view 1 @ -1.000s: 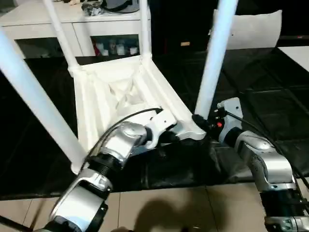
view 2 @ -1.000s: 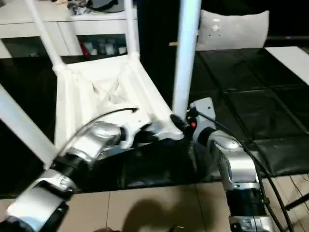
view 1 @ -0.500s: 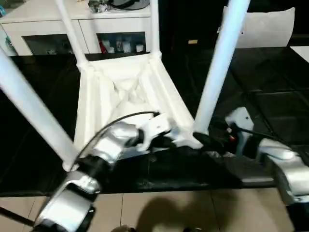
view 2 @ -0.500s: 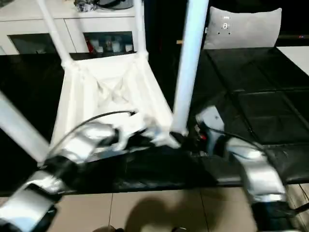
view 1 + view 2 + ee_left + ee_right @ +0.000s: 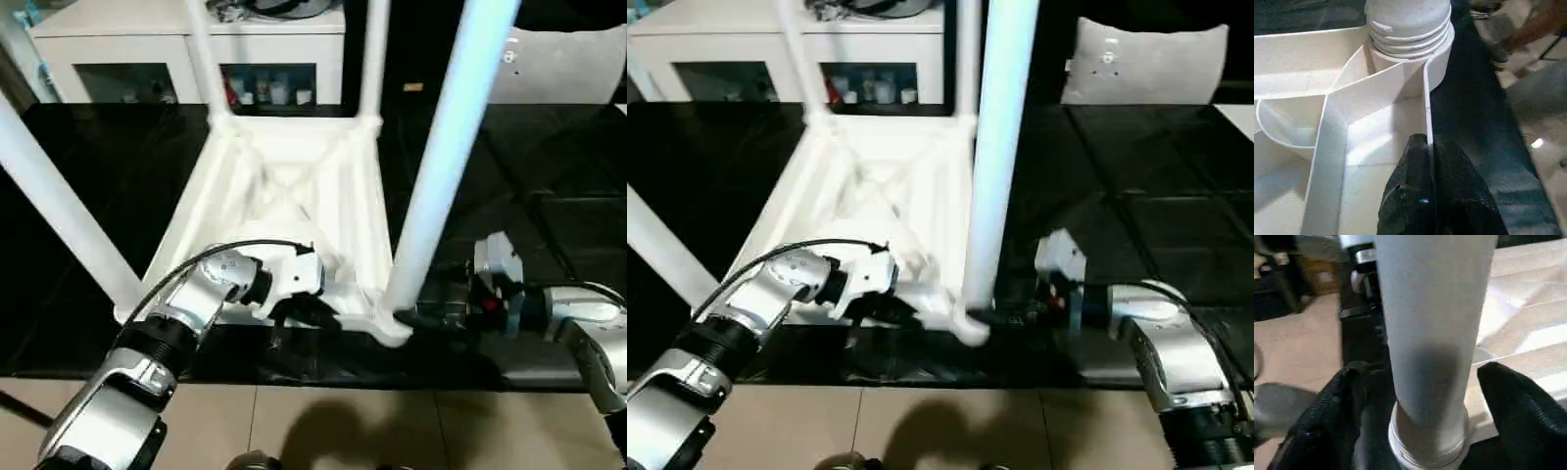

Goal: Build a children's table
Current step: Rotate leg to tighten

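We note the upturned white plastic ribbed table top (image 5: 284, 196) on a black-covered work table; left end effector (image 5: 1427, 191) pinches its rim, right end effector (image 5: 1415, 416) open around the white tapered leg (image 5: 446, 166); half-threaded leg may tilt

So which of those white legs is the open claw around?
The near right leg, closest to the right claw, whose fingers stand apart on either side of its base. The other legs stand elsewhere.

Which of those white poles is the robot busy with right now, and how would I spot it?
Find the upturned white table top on the black-covered work table. Four legs rise from its corners; go to the near corner on the robot's right. That leg is the one with the right gripper straddling its base, fingers standing apart from it.
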